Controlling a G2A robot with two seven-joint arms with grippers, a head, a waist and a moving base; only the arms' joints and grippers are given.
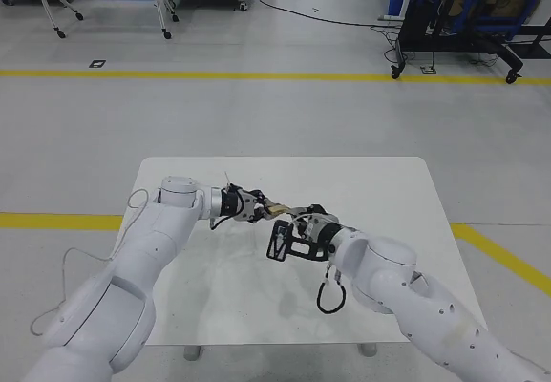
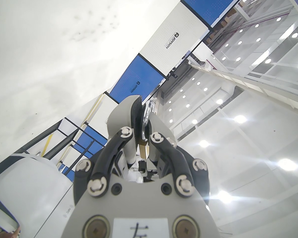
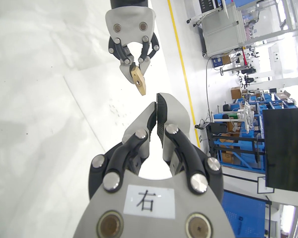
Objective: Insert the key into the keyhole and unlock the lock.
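lock [image 3: 140, 87] | brass padlock, keyhole [image 3: 138, 83] visible | tilted, aloft, gripped in left hand [image 3: 136, 71]

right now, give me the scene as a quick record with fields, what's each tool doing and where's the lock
left tool: shut on lock, held up above the table
lock: brass, gripped at its shackle end, body sticking out toward the right tool
keyhole: on the face turned toward the right tool
right tool: shut, tip close to the lock, a gap between them
table: white, beneath both tools
task state: nothing in the keyhole yet
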